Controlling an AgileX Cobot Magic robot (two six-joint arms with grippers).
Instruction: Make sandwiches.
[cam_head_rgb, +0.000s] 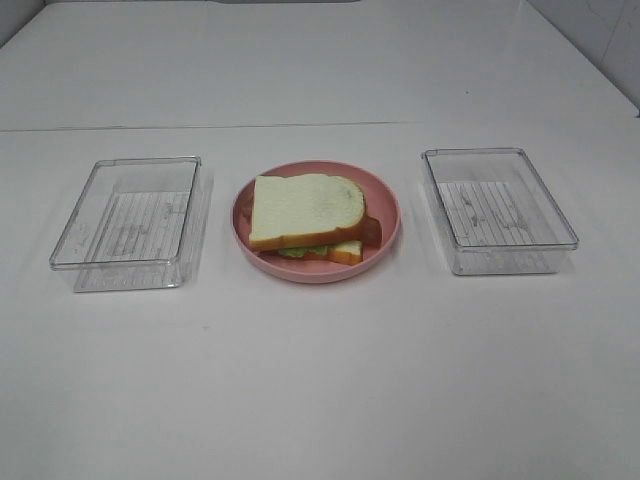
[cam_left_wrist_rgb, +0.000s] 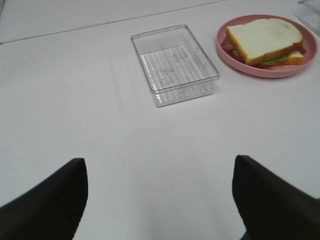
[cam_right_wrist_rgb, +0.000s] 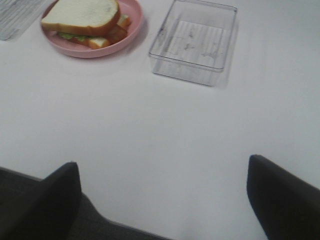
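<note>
Standing wide apart with nothing between them, the two dark fingers of the left gripper (cam_left_wrist_rgb: 159, 200) hang above the bare white table (cam_head_rgb: 320, 400) — and the right gripper (cam_right_wrist_rgb: 162, 200) shows the same: its jaws are spread and hold nothing. Neither gripper appears in the high view. Beyond the left gripper, in its wrist view, a clear plastic tray (cam_left_wrist_rgb: 175, 64) lies on the table, and past it the round pink plate (cam_left_wrist_rgb: 265, 70) with the sandwich (cam_left_wrist_rgb: 265, 39). In the high view the sandwich (cam_head_rgb: 308, 214) lies on the pink plate (cam_head_rgb: 385, 215) in the middle of the table; the top slice of white bread with orange-brown crust sits a little askew, so that green lettuce and the edge of the lower slice show at the front. The left tray (cam_head_rgb: 128, 222) and the right tray (cam_head_rgb: 498, 208) lie on either side of the plate, apart from it — both look empty.
</note>
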